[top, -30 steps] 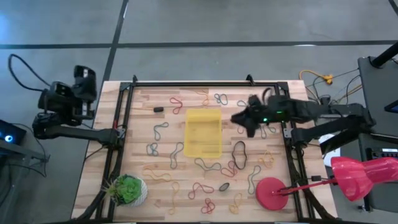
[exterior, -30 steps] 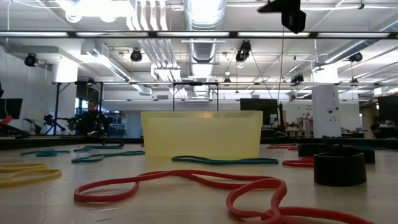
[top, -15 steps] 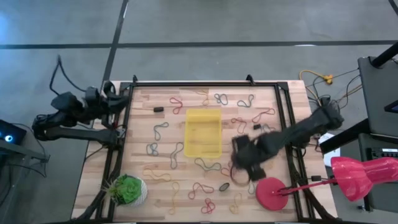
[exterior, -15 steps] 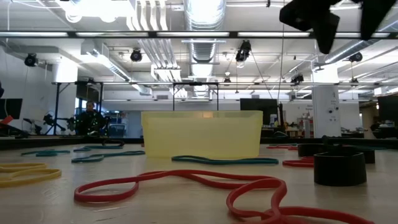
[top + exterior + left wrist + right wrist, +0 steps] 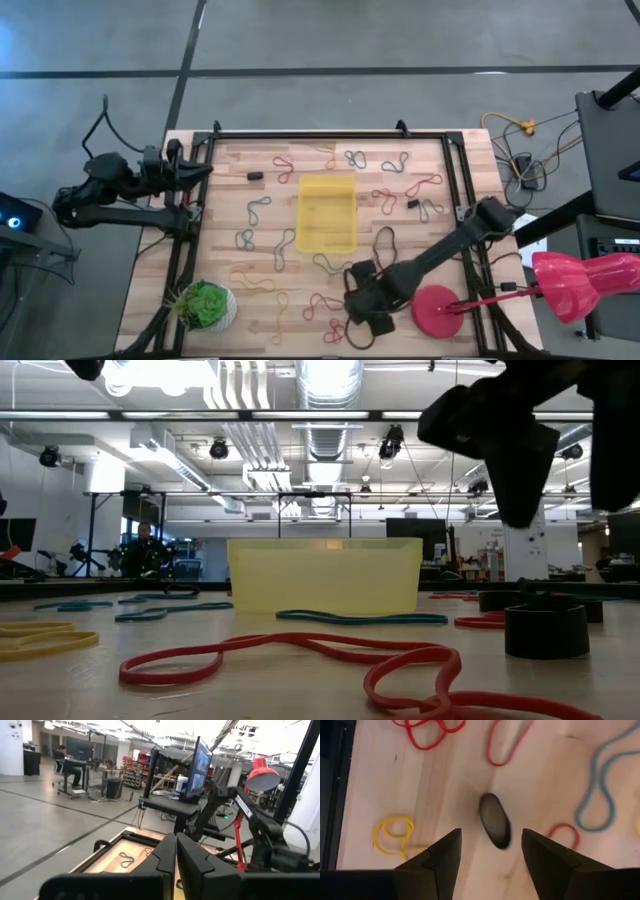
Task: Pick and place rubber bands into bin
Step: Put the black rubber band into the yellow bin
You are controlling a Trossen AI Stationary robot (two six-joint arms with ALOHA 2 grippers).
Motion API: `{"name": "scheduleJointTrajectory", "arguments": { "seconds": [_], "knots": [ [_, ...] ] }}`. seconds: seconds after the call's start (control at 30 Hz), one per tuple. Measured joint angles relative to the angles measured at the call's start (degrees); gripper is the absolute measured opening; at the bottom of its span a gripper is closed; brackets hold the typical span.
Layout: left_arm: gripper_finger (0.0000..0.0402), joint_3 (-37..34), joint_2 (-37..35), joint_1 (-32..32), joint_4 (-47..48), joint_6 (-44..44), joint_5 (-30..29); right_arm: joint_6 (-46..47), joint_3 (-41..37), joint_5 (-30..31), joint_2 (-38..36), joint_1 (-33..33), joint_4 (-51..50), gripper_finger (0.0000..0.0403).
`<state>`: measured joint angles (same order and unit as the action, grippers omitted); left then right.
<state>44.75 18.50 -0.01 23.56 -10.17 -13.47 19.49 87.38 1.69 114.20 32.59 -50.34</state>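
Note:
Rubber bands in red (image 5: 322, 302), yellow, blue-grey, green and black (image 5: 384, 243) lie scattered flat over the wooden table. The yellow bin (image 5: 327, 213) stands mid-table and also shows in the low view (image 5: 325, 575). My right gripper (image 5: 358, 310) hangs open near the table's near edge. In its wrist view (image 5: 491, 834), a small dark oval thing (image 5: 495, 820) lies on the wood between the fingers, untouched. Around it are red bands (image 5: 427, 732), a yellow band (image 5: 395, 835) and a blue band (image 5: 600, 795). My left gripper (image 5: 205, 170) is shut at the table's left edge (image 5: 176, 850).
A green plant ball (image 5: 207, 305) sits at the near left corner and a red disc (image 5: 437, 310) just right of my right gripper. Small dark blocks (image 5: 254, 176) (image 5: 412, 204) lie among the bands. A black frame (image 5: 190, 250) borders the table.
My right gripper has swept from beside the bin's right side toward the near edge and come down over the dark oval thing, now pointing down at the table. My left arm has swung from outside the table's left edge and stretched toward the far left corner.

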Motion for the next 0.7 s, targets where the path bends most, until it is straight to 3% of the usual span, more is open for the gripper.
{"name": "scheduleJointTrajectory", "arguments": {
  "seconds": [0.27,0.7],
  "knots": [
    [0.0,0.02,-4.08,0.0,0.16,0.02,0.09,2.49,4.95,-0.03,5.72,0.03,-0.59,0.0166],
    [0.0,0.0,-7.64,0.0,0.15,0.04,0.02,3.24,1.38,-0.02,5.72,0.9,-0.15,0.012]
  ]
}}
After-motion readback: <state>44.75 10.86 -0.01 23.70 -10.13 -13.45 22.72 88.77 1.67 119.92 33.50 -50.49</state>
